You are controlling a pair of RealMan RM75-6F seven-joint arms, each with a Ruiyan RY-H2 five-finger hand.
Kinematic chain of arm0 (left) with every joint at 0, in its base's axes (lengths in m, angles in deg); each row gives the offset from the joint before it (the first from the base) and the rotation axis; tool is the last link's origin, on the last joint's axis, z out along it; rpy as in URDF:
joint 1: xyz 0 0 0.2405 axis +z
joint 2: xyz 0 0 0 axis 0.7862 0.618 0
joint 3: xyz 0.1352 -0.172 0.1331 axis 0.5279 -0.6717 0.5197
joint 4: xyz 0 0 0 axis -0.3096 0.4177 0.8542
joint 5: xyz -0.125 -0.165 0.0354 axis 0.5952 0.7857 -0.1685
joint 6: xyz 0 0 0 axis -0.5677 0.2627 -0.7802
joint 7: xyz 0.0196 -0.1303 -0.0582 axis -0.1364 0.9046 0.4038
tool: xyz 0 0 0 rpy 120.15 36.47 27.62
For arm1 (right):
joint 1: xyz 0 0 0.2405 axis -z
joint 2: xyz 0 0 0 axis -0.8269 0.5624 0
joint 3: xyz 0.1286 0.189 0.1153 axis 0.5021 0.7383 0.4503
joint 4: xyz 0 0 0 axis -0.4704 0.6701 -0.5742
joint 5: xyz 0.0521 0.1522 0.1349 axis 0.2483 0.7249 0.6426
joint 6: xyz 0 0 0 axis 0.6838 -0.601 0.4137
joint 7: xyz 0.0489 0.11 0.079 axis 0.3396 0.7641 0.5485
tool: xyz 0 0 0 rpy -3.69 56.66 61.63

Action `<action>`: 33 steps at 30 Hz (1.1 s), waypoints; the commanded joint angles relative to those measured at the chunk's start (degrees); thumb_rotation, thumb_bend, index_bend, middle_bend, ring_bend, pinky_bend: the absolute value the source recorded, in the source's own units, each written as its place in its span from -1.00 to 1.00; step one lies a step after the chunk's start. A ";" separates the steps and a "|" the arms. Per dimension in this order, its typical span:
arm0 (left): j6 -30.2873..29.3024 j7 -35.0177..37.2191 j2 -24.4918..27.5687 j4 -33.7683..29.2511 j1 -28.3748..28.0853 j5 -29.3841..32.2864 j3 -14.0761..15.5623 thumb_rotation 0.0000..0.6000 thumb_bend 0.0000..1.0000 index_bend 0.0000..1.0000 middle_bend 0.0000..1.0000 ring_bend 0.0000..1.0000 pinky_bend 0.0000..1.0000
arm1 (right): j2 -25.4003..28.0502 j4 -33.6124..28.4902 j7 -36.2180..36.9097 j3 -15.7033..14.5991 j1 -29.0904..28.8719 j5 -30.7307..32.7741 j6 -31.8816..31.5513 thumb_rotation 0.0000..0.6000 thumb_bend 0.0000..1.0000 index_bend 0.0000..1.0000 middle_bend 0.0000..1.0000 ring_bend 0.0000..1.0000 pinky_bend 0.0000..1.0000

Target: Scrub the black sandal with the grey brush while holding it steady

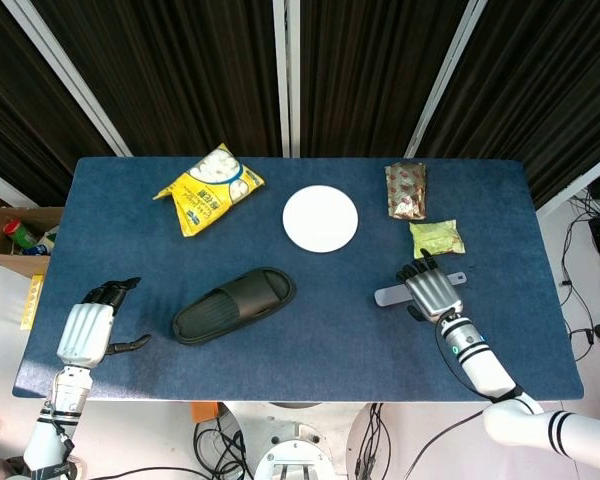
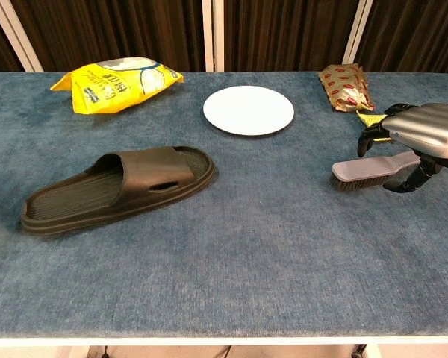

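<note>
1. The black sandal (image 2: 119, 188) lies flat near the middle of the blue table (image 2: 231, 276), a bit to the left, toe end pointing far and right.
2. It looks like soft, bendy rubber and light, so it could slide when scrubbed. Pressing down on the strap or heel end should keep it in place.
3. The grey brush (image 2: 373, 168) lies on the right side. It looks hard and light. Its long handle is the place to grab.
4. The right hand (image 2: 424, 131) sits over that handle, fingers curled around it, but I cannot tell if it really holds on.
5. The left hand (image 1: 87, 326) waits at the near left, holding nothing, fingers loosely apart.
6. Far off sit a white plate (image 2: 248, 110) and a yellow bag (image 2: 116, 82).
</note>
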 commanded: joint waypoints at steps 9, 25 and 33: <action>0.19 -0.12 0.01 -0.03 -0.16 0.06 -0.01 0.70 -1.00 -0.65 -0.51 -0.59 -0.43 | 0.18 -0.44 -0.45 0.15 -0.63 0.81 0.06 1.00 -0.45 -0.28 -0.39 -0.64 -0.83; 0.60 -0.08 0.01 0.10 -0.28 0.40 0.09 0.71 -1.00 -0.65 -0.51 -0.59 -0.43 | 0.42 -0.82 -2.12 -0.29 -1.49 2.34 0.37 1.00 -0.42 -0.17 -0.32 -0.60 -0.77; 0.64 0.00 0.07 0.12 -0.24 0.47 0.18 0.70 -1.00 -0.65 -0.51 -0.59 -0.43 | 0.08 -0.36 -1.51 -0.50 -1.67 2.07 0.22 1.00 -0.41 -0.08 -0.25 -0.53 -0.71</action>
